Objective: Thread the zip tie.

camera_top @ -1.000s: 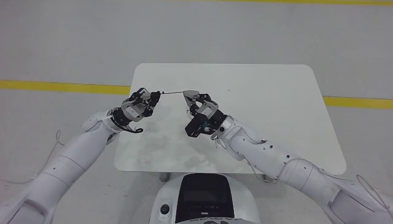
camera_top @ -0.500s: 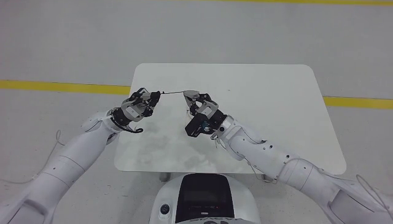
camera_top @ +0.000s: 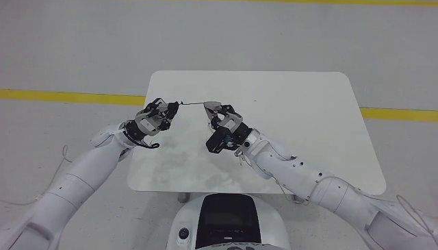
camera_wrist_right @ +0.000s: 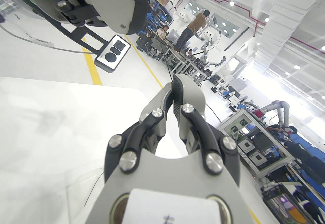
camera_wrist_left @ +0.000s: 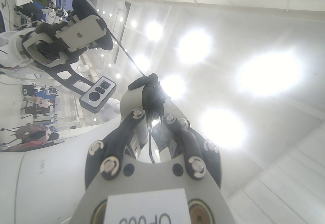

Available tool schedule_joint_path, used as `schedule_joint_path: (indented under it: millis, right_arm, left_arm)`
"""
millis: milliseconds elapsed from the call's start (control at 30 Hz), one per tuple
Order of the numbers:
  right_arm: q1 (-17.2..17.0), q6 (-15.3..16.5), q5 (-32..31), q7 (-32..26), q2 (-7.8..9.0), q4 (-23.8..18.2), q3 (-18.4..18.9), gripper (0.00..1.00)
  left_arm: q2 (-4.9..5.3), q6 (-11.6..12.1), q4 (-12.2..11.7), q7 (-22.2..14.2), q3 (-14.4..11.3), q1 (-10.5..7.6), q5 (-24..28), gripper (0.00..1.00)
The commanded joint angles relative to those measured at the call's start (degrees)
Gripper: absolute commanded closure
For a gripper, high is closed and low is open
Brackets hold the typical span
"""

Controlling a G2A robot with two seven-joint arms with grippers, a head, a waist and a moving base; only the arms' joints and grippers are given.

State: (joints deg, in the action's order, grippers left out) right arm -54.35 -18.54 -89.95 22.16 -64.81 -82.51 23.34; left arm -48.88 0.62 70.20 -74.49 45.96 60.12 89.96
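The zip tie (camera_top: 191,103) is held straight above the table (camera_top: 308,113), clamped at one end by the closed left gripper (camera_top: 172,106) and at the other by the closed right gripper (camera_top: 209,106).

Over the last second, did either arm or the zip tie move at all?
Nothing has visibly changed. The left gripper and the right gripper stay shut on the zip tie, which is held taut between them above the table, and both arms keep their positions.
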Motion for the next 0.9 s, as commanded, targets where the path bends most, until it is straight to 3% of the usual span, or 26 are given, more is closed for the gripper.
schedule_joint_path:
  millis: [0, 267, 367, 867]
  right_arm:
    - [0.1, 0.1, 0.0, 0.0, -0.05, 0.1, -0.1, 1.00]
    - [0.2, 0.5, 0.0, 0.0, -0.35, 0.4, -0.1, 1.00]
    - [0.2, 0.4, 0.0, 0.1, -0.43, 0.6, -0.1, 1.00]
    - [-0.2, 0.4, 0.0, 0.2, -0.37, 0.8, 0.8, 1.00]
  left_arm:
    - [0.00, 0.0, 0.0, 0.0, 0.0, 0.00, 0.0, 1.00]
    - [-0.02, 0.0, 0.1, 0.4, 0.0, 0.04, -0.1, 1.00]
    - [-0.08, -0.1, 1.1, 2.0, 0.9, 0.67, -0.5, 1.00]
    - [-0.65, -1.6, 1.3, 2.7, 5.0, 2.94, -2.6, 1.00]
